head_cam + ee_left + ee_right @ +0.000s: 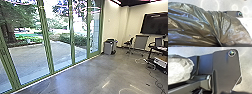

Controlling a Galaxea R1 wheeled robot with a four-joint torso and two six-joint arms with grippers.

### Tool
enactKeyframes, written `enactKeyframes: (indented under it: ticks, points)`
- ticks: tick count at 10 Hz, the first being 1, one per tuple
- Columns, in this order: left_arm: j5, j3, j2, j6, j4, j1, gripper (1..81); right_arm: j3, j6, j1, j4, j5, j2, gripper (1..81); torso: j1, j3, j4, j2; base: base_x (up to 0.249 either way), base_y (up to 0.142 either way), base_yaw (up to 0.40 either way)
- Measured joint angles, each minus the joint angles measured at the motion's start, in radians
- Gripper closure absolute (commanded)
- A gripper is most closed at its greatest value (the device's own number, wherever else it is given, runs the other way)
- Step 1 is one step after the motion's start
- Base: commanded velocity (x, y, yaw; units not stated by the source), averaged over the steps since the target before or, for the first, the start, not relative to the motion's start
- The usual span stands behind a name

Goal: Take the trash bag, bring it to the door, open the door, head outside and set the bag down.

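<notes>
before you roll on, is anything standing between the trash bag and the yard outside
Yes: the green-framed glass panels, which look shut, stand between the trash bag and the paved yard. The grey bin stands near their far end.

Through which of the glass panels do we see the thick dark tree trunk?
The widest panel, second from the left in the head view: the trunk shows near its left post. The next panel to the right has bushes and paving behind it.
</notes>
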Motion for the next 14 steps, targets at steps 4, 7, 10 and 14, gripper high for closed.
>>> enactKeyframes:
  ticks: [4,7,10,14]
  points:
    - [0.000,0.000,0.000,0.000,0.000,0.000,81.1,0.000,0.000,0.000,0.000,0.000,0.000,1.0,0.000,0.000,0.000,0.000,0.150,-0.016,0.000]
    - [0.000,-0.002,-0.002,0.000,0.000,0.000,81.1,0.000,0.000,0.003,0.000,0.000,0.003,1.0,0.000,0.000,0.000,0.000,0.149,-0.064,0.000]
    - [0.001,-0.001,0.000,0.000,0.000,0.001,81.1,0.000,0.000,0.000,0.000,0.000,0.002,1.0,0.000,0.000,0.000,0.000,0.149,-0.066,0.000]
    - [0.000,-0.001,0.000,0.000,0.000,0.002,81.1,0.000,0.000,0.000,0.000,0.000,0.002,1.0,0.000,0.000,0.000,0.000,0.154,-0.063,0.000]
